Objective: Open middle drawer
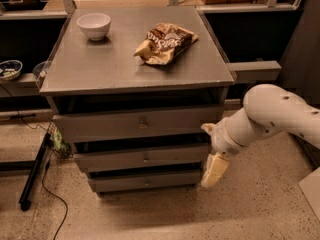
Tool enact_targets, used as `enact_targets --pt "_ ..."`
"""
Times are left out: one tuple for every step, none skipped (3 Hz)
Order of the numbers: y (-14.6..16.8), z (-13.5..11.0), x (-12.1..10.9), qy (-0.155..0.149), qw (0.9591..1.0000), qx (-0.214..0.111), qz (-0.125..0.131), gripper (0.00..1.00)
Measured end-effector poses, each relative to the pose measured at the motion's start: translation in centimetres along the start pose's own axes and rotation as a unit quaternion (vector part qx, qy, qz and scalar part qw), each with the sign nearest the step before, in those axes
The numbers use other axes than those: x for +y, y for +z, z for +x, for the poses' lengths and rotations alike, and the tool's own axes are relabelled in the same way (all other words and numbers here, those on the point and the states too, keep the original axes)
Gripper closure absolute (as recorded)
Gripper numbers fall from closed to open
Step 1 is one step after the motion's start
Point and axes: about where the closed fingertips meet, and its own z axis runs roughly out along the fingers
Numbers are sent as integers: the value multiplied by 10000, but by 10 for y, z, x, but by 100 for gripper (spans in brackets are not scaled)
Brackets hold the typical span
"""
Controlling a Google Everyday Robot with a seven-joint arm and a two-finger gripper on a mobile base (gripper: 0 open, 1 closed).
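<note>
Item: approach step, no contact made. We logged the gripper (pixel 214 168) low at the right front corner of the grey cabinet (pixel 125 64), just beside the right end of the middle drawer (pixel 115 160) and off to the side of its front. The gripper was fully open. It held nothing that we could see.

Item: middle drawer, second of three, under the top drawer (pixel 100 126) and above the bottom drawer (pixel 120 183). It was shut, or nearly so. Its round knob (pixel 145 158) sat at centre, well apart from the gripper.

Next move, in our judgement: bring the gripper left across the front, level with that knob, take hold and pull straight out.

Containers:
- white bowl (pixel 94 24), back left of the top; we saw nothing in it.
- crumpled snack bag (pixel 165 43), back right; contents hidden.
- patterned bowl (pixel 9 69), on the shelf to the left; contents unclear.
- all three drawers: interiors hidden.
</note>
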Motion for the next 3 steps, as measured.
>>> enact_targets --pt "19 -1 -7 -15 10000 -53 -70 0" --pt "55 -7 -15 -71 9997 42 -251 0" --pt "55 -7 -15 -72 9996 41 -252 0"
